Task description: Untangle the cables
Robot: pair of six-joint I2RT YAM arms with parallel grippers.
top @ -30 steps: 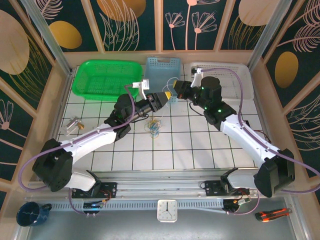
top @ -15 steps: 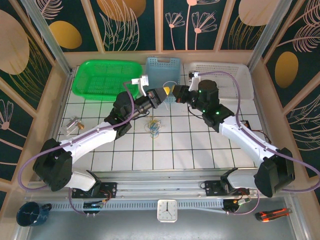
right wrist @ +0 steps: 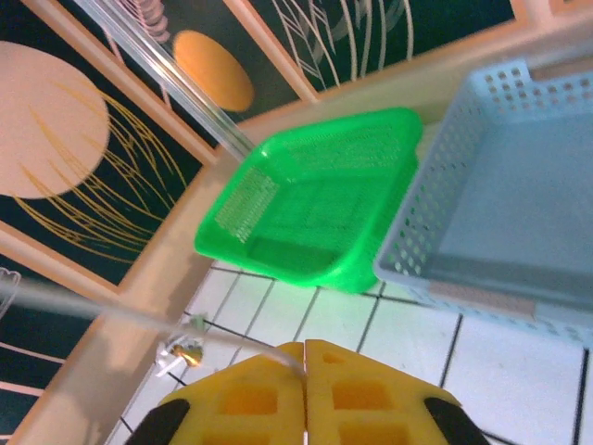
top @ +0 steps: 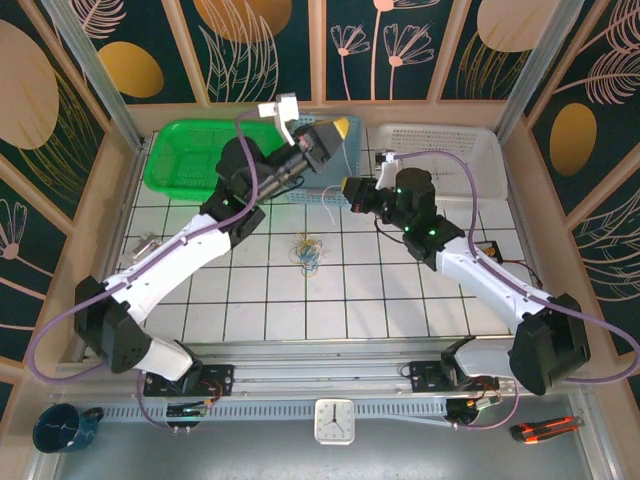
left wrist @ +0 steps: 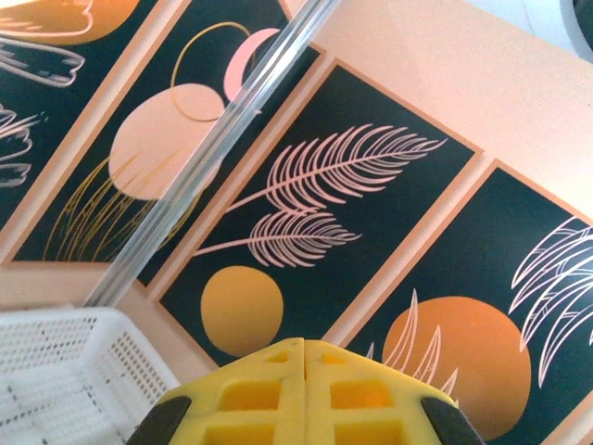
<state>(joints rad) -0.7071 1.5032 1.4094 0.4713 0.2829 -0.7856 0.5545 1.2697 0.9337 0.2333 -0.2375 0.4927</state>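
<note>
The left arm slants up steeply from its base, wrist lifted high, so the left tool [top: 338, 127] hangs over the blue basket [top: 350, 160] with its tips tilted up toward the back wall. The left wrist view shows its yellow fingertips [left wrist: 259, 389] pressed flat together, and from overhead a thin white cable can be seen held between them. They face the patterned wall panels [left wrist: 306, 232], and a corner of the white basket [left wrist: 56, 371] shows at lower left. The right arm reaches in lower from the other side, elbow bent, and the right tool [top: 347, 188] sits just in front of the blue basket's near right corner. From overhead its grip is hard to read. The right wrist view shows its own fingertips [right wrist: 250, 399] closed, with a thin white cable [right wrist: 139, 317] running in straight from the left edge of that view. The wire ends at the seam between the fingertips, so it looks clamped there. The rest of the cables [top: 308, 250], a small blue and tan tangle, lie on the desk [top: 400, 290] in front of the blue basket, apart from both tools. The green basket [top: 190, 155] stands just left of the blue basket. Bare tiled desk lies open in front of the tangle and to both sides of it, and a raised wooden border closes the desk off behind the blue basket.
</note>
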